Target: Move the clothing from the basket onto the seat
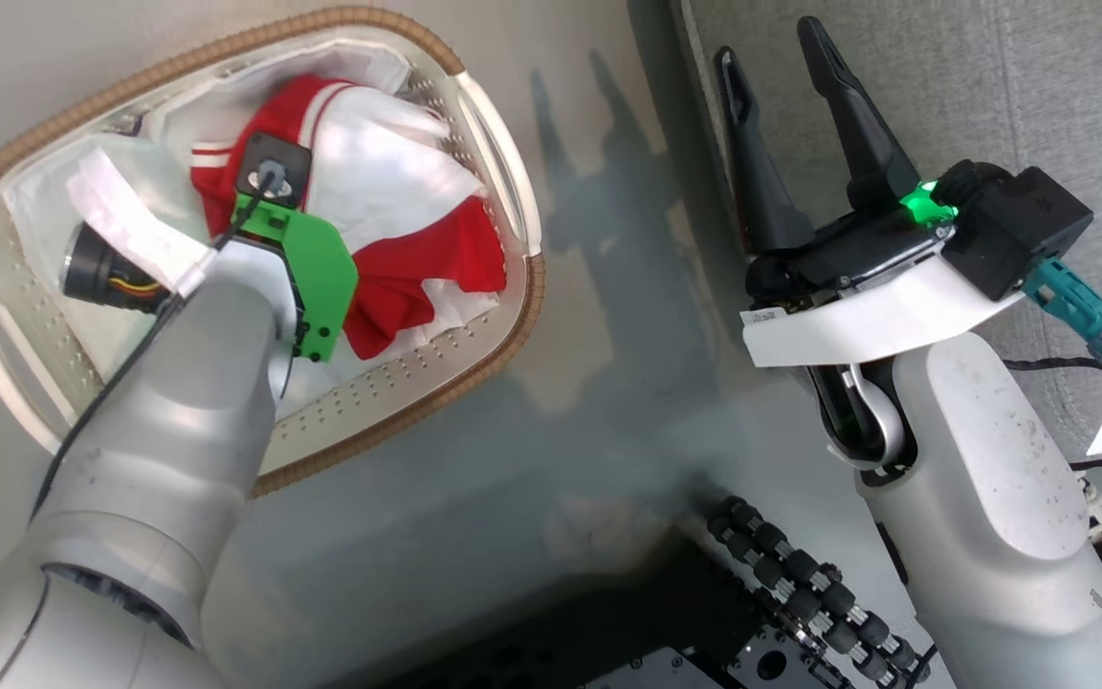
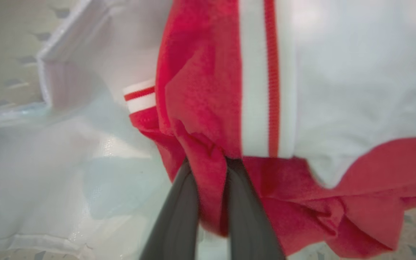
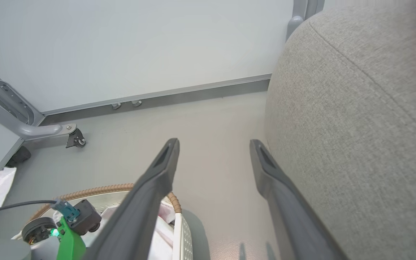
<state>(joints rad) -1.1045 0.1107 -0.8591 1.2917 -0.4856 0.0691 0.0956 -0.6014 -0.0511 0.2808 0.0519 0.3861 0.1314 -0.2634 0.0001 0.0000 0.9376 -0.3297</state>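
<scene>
The jersey (image 2: 200, 90) is soft matt cloth: its red parts a fine fuzzy knit, its white panels smoother with a slight sheen. The basket (image 1: 360, 402) is smooth cream plastic pierced with small holes, its rim (image 1: 341, 14) a rough brown weave; the white liner (image 2: 49, 173) looks thin and faintly glossy. The seat (image 3: 356, 126) is coarse grey woven fabric, matt. The floor (image 3: 211, 115) is smooth with a dull sheen. The fingers (image 3: 150, 195) of the right end effector (image 3: 214, 142) are dark and matt.

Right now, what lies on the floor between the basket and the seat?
Nothing: in the head view, bare grey floor with only shadows separates the basket from the seat.
</scene>
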